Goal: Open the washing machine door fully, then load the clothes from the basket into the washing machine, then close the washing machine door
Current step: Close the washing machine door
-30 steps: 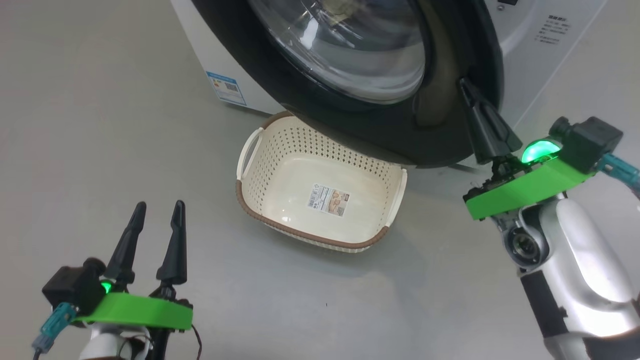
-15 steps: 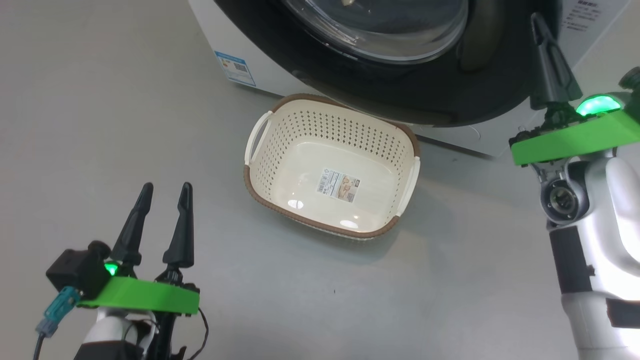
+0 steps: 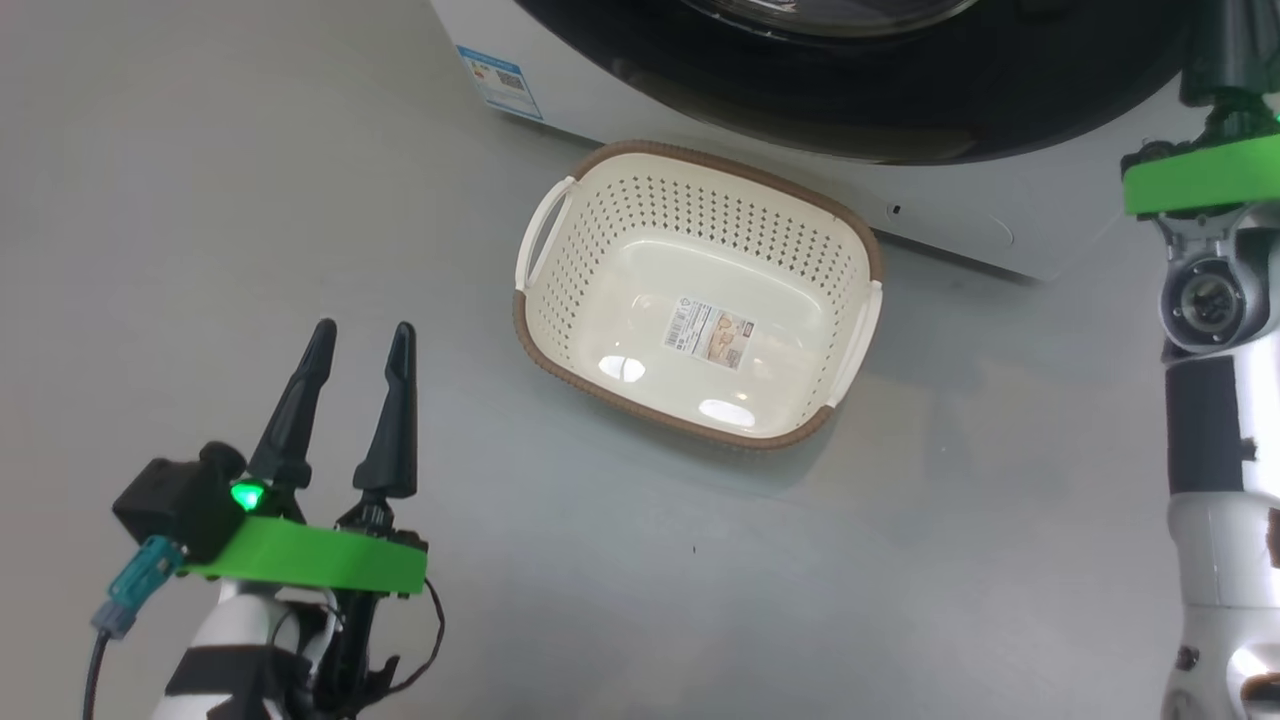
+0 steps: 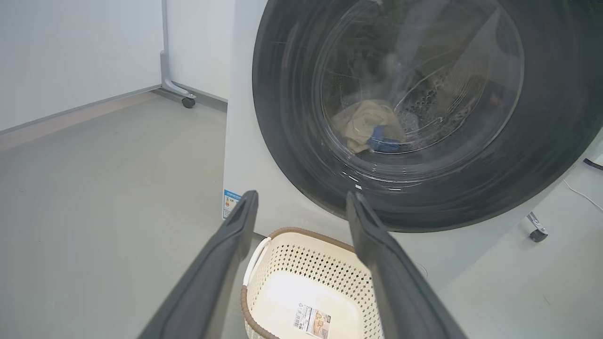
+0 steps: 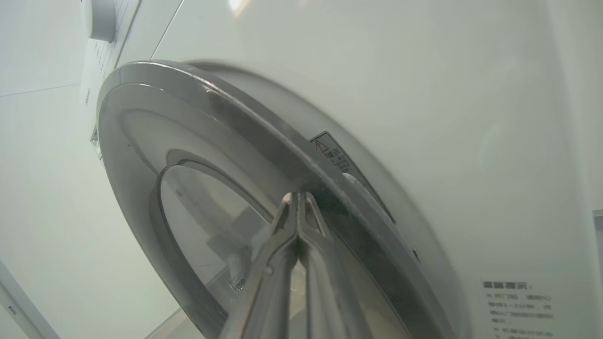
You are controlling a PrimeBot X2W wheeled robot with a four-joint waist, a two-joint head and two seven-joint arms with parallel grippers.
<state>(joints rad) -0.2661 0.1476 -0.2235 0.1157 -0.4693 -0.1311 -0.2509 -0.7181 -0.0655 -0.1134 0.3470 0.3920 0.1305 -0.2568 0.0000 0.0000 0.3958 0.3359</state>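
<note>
The cream basket [image 3: 690, 215] stands on the floor, holding just its label sticker. Behind it is the white washing machine [image 3: 960, 225], its black-rimmed door [image 3: 900, 110] lying close against the front. In the left wrist view the pale yellow clothes [image 4: 362, 127] with a blue patch lie behind the door [image 4: 292, 155] glass, and the basket [image 4: 320, 263] sits low. My left gripper [image 3: 362, 335] hovers open and empty left of the basket, its fingers [image 4: 235, 235] spread. My right gripper [image 3: 1225, 60] is at the door's right edge; its shut tips [image 5: 297, 195] rest on the door [image 5: 198, 117] rim.
A blue sticker [image 3: 498, 80] marks the machine's lower left front. A partition foot on a caster [image 4: 188, 101] stands left of the machine, another caster [image 4: 537, 234] and a cable [image 4: 582, 195] lie to its right. Grey floor [image 3: 250, 200] spreads to the left.
The door, which overhung the basket a second ago, has swung in against the machine with my shut right gripper following it. The head camera has shifted. My left gripper stays open.
</note>
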